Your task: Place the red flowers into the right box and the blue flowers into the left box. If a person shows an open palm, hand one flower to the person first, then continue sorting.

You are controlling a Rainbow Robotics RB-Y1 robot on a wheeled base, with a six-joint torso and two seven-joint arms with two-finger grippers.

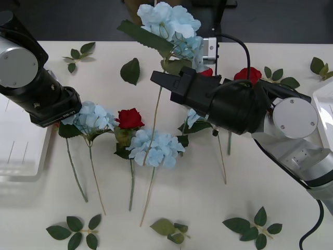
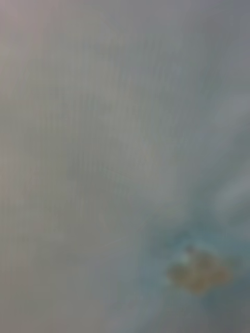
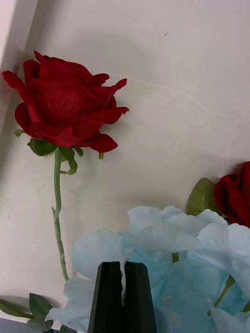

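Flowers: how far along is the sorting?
Done: nothing; the left box looks bare. In hand: the right gripper holds one blue flower aloft; the left gripper pinches a second blue flower by its petals. Left: red flowers and two more blue flowers on the table.

Layout on the desk (image 1: 208, 208): left box (image 1: 21, 151) at the left edge, right box (image 1: 327, 112) at the right edge; between them lie two hydrangeas (image 1: 93, 119) (image 1: 155, 147) with a rose (image 1: 129, 119) between, and a third partly under the right arm; one hydrangea (image 1: 169, 22) is raised above the far side.
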